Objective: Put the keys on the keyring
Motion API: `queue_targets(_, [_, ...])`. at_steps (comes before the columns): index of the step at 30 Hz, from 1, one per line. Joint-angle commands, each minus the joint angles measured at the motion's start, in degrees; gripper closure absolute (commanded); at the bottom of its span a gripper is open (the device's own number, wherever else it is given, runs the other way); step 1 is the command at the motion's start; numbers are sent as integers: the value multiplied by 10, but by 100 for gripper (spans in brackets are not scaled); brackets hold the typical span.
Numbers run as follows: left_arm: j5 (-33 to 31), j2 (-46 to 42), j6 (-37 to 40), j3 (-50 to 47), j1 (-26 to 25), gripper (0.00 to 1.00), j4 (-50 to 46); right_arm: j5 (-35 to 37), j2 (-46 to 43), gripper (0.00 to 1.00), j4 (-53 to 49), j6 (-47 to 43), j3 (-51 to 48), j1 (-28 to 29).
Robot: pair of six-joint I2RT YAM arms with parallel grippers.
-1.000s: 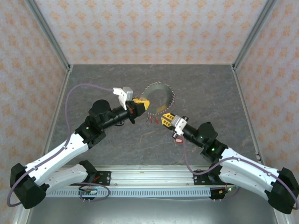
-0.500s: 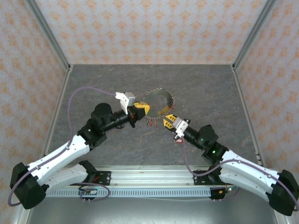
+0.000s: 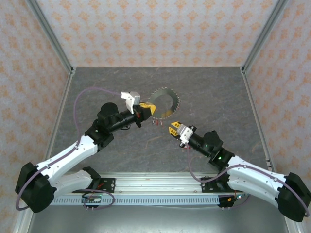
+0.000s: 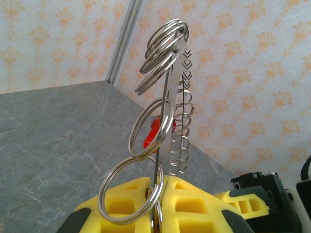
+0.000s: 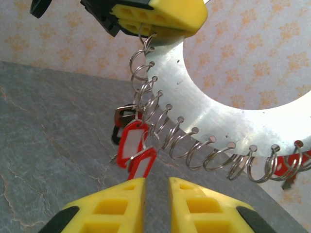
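The keyring is a flat grey metal ring fringed with small wire loops, held up off the table. My left gripper is shut on its left edge. In the left wrist view the plate stands edge-on between the yellow fingers. Keys with red tags and one black tag hang from the loops just past my right gripper. Its jaws stand slightly apart with nothing between them. It sits below and right of the ring. The hanging keys dangle between the two grippers.
Dark grey marbled table inside patterned walls, with metal frame posts at the back corners. More red tags hang on the ring's far side. Both arm bases sit on the rail at the near edge.
My right gripper has drawn back a little from the ring toward the near edge. The left gripper lowered the ring slightly, still holding it.
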Motion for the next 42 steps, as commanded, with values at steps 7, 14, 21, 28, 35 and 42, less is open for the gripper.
queue_targets(7, [42,0,-34,11,21,100,61,52,19,81,88,24,-14,-7])
queue_targets(14, [46,-6,-34,16,23,100,48,20,20,82,98,54,-9,-27])
queue_targets(21, [50,-11,-34,20,23,100,42,-12,19,82,81,50,2,-32])
queue_targets(28, [49,-15,-35,20,23,100,38,-38,30,82,66,48,12,-33])
queue_targets(35, [47,-22,-33,22,23,100,29,-21,25,81,67,37,11,-32])
queue_targets(42, [48,-28,-32,22,24,100,24,-17,26,83,78,39,21,-32])
